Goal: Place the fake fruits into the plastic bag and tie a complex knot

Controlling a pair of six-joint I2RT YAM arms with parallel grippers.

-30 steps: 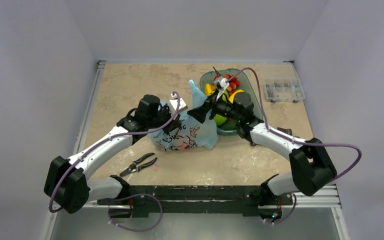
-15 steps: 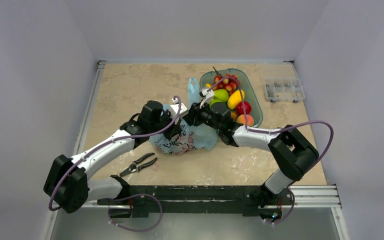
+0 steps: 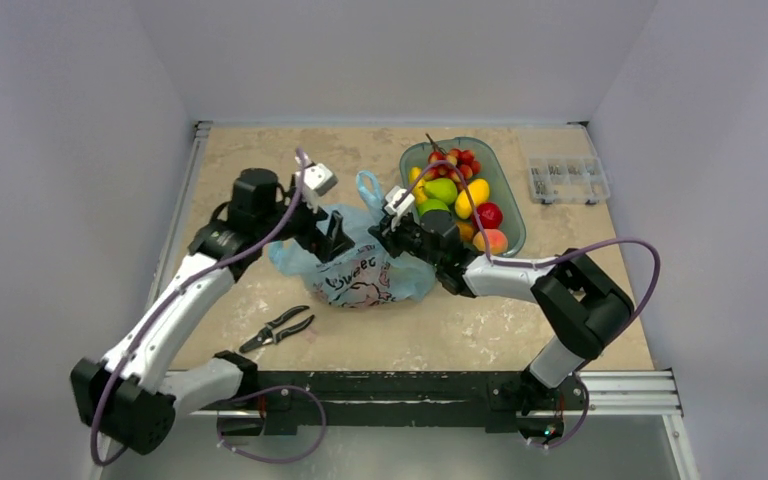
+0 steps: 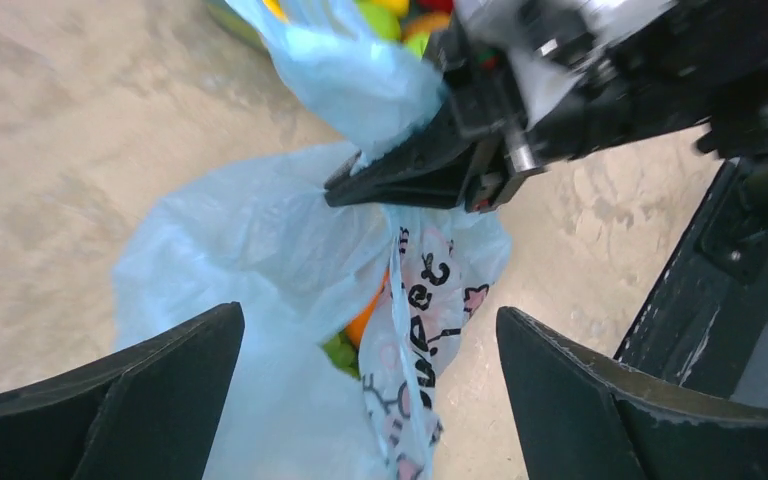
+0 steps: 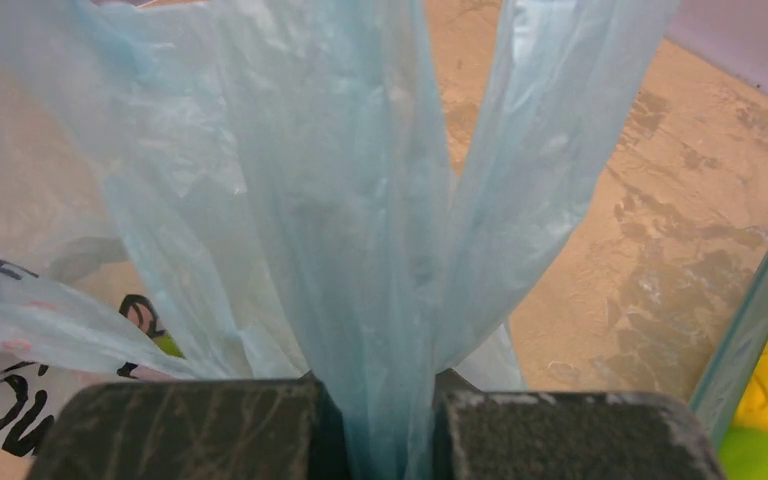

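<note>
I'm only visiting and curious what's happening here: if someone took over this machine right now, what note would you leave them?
Left tool: open, holding nothing, over the plastic bag.
Right tool: shut on a handle loop of the bag.
Fake fruits: most lie in the teal dish; a few are in the bag, orange and green showing at its mouth.
Done: some fruit bagged.
Left: bag the rest, then tie the knot; none is tied yet.

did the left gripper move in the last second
Yes. The left gripper shifted up-left in the top view, farther from the pliers, now open above the plastic bag.
</note>
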